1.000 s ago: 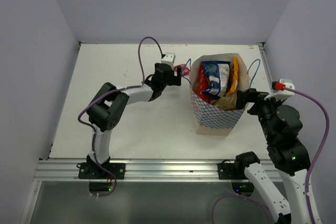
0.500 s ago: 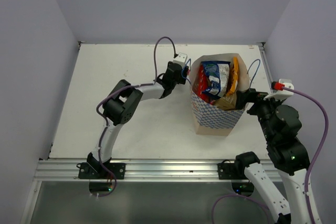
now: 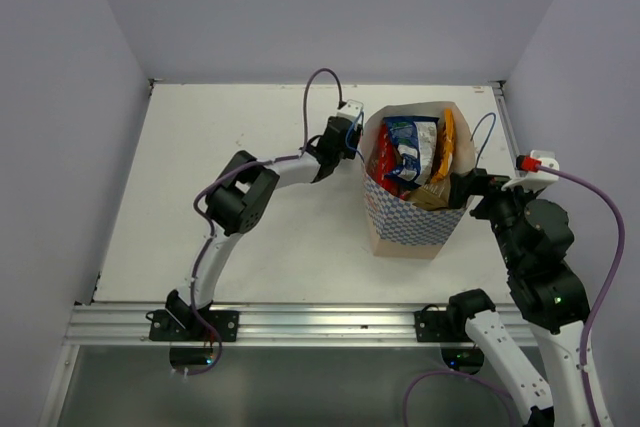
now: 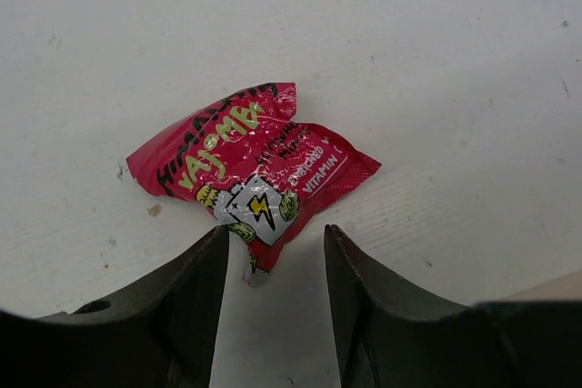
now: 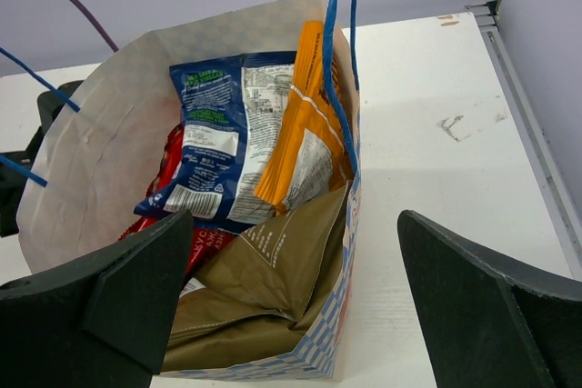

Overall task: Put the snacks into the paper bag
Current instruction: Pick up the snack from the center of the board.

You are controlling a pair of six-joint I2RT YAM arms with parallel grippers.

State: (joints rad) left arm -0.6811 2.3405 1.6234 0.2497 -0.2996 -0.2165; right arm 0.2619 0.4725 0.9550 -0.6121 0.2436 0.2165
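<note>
**Pink-red packet on the table, left of the filled bag**

A small pink-red packet (image 4: 250, 170) lies crumpled and flat on the white table (image 3: 200, 147), just off the far-left side of the paper bag (image 3: 415, 222). The left gripper (image 4: 273, 252) is down over it. Its fingers are partly spread with the packet's near corner between them, and a sliver of table shows on either side, so nothing is pinched.

The bag stands upright with its mouth open. Inside it a dark blue packet (image 5: 227, 152) leans against the back wall, an orange packet (image 5: 305, 143) stands on edge to its right, a red packet (image 5: 168, 170) sits at the left, and a brown chip bag (image 5: 264, 288) lies in front. The right gripper (image 5: 296, 215) hangs at the bag's right side with its fingers spread wide, holding nothing.
</note>
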